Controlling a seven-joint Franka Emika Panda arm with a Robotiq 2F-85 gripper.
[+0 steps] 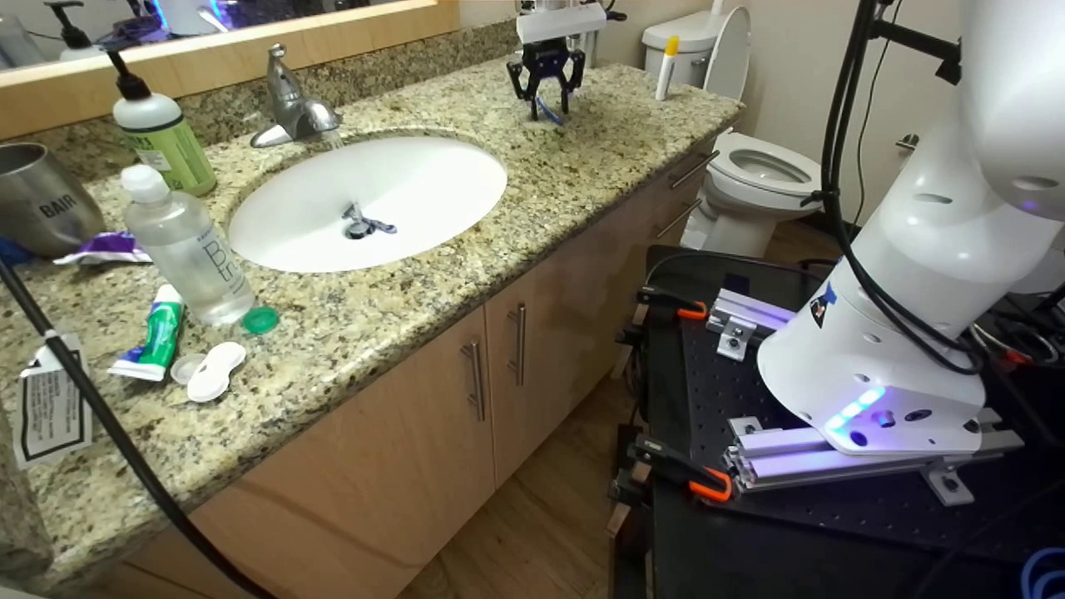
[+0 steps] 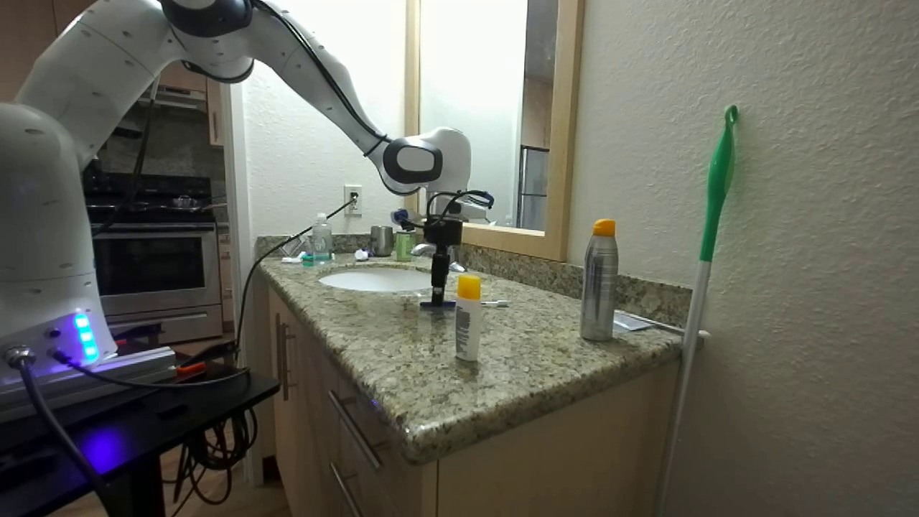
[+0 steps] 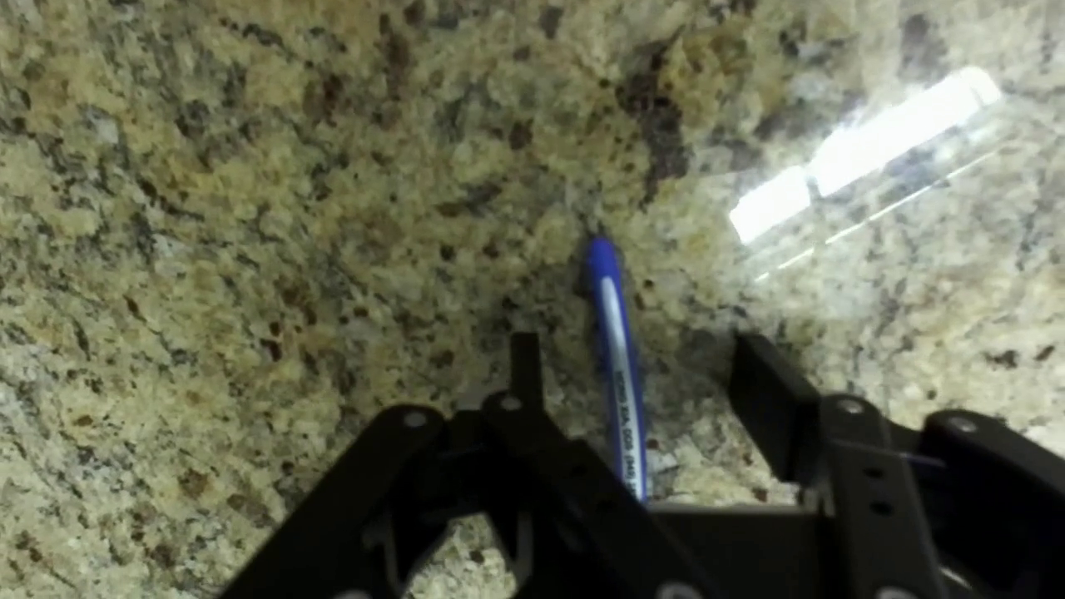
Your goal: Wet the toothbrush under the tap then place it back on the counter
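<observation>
The toothbrush is a slim blue and white stick lying flat on the speckled counter (image 1: 399, 312). Its blue handle (image 3: 617, 358) runs between my fingers in the wrist view; the lower part is hidden behind the gripper. In an exterior view its white end (image 2: 495, 304) shows right of the fingers. My gripper (image 3: 632, 339) is open, with one finger on each side of the handle and gaps on both sides. It points down at the counter in both exterior views (image 1: 550, 112) (image 2: 438, 300). The chrome tap (image 1: 295, 108) stands behind the white basin (image 1: 374, 166), with a faint clear streak under its spout.
A white bottle with a yellow cap (image 2: 468, 323) and a silver spray can (image 2: 599, 287) stand near the counter's end. A green soap bottle (image 1: 170, 146), clear bottle (image 1: 191, 258), metal cup (image 1: 50, 200) and green tube (image 1: 158, 333) are beyond the basin. A mirror (image 2: 495, 129) hangs behind.
</observation>
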